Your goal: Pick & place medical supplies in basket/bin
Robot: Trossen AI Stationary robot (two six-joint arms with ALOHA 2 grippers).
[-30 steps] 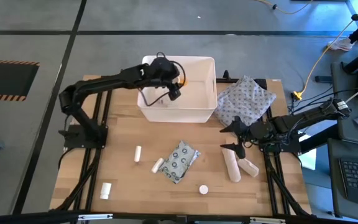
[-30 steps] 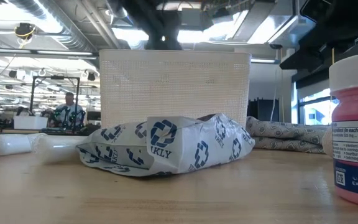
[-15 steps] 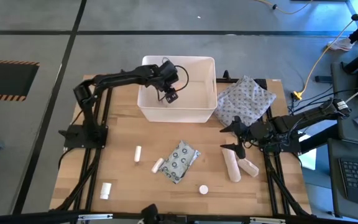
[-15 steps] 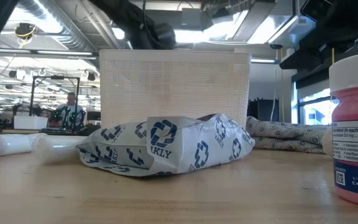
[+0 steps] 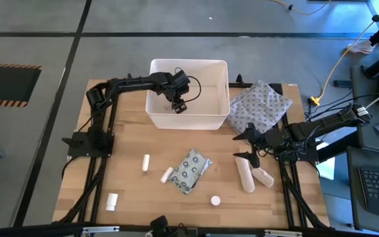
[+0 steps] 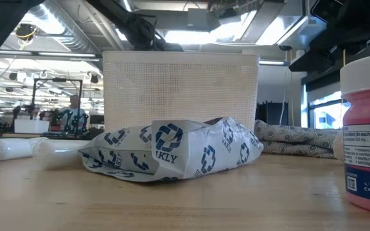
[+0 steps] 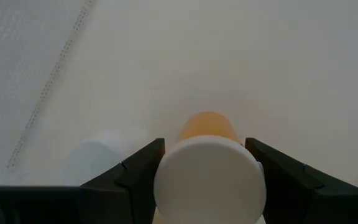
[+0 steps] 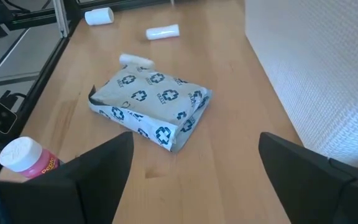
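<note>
One arm busy, upper middle of the high view. Left gripper (image 5: pixel 178 105) down inside the white tub (image 5: pixel 220 66), squeezing an orange pill bottle (image 7: pixel 207 160) by its sides, white cap facing the wrist camera. Probably held low so it lands softly. Elbow bent back at upper left, forearm stretched right over the tub wall.

Lower middle, on the table: small white tubes (image 5: pixel 146 160), dotted packet (image 5: pixel 190 170), gauze rolls (image 5: pixel 245 175).

Right gripper (image 5: pixel 247 144) waiting at right beside the rolls, jaws spread wide, holding nothing.
</note>
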